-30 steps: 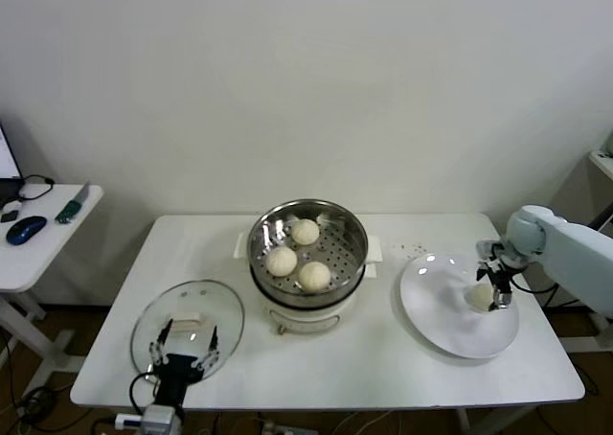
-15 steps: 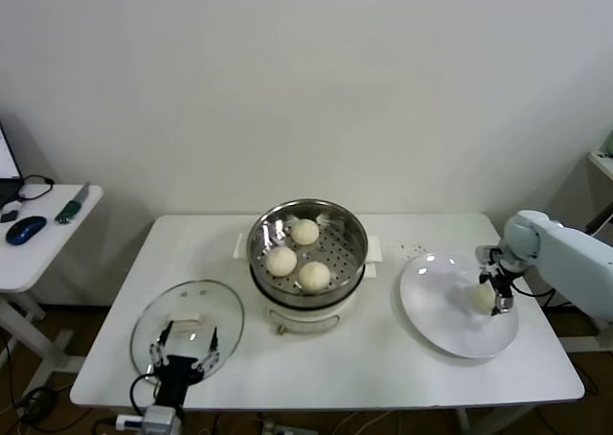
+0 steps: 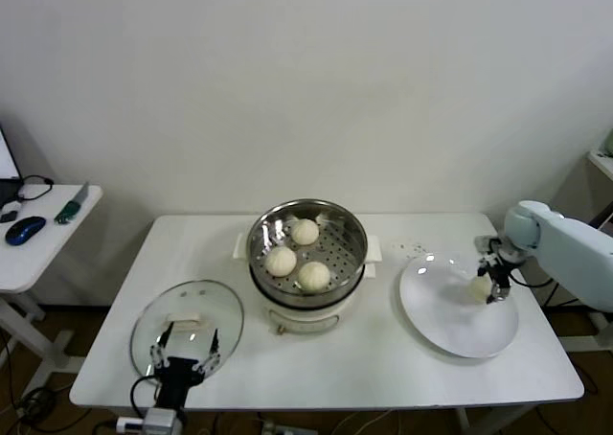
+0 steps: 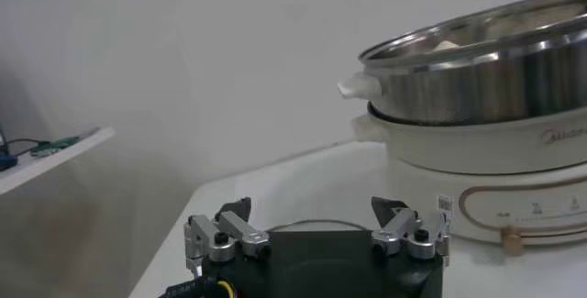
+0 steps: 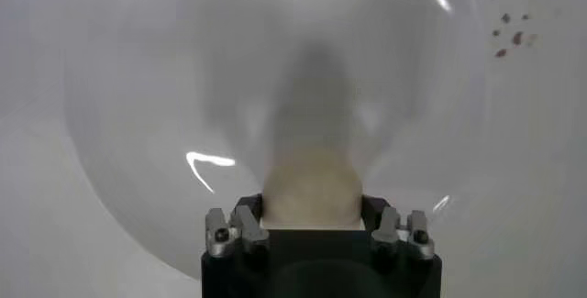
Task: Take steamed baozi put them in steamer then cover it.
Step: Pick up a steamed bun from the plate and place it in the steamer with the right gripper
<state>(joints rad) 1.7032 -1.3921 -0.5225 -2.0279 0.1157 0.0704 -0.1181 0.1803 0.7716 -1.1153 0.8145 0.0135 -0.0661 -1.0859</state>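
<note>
Over plate (image 3: 458,325): baozi (image 3: 479,287) in right end effector (image 3: 489,283)

3 baozi (image 3: 297,253) in steamer (image 3: 308,253) — uncovered

3 baozi (image 3: 300,255) in steamer (image 3: 355,259)

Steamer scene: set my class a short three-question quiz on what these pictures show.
1. True or false: the cover sits on the steamer.
2. How many steamed baozi lie in the steamer basket?
3. What does the right gripper hold? A) the cover B) a bun above the white plate C) nothing

Key
1. False: it lies on the table, by the left gripper.
2. Three.
3. B.
</note>
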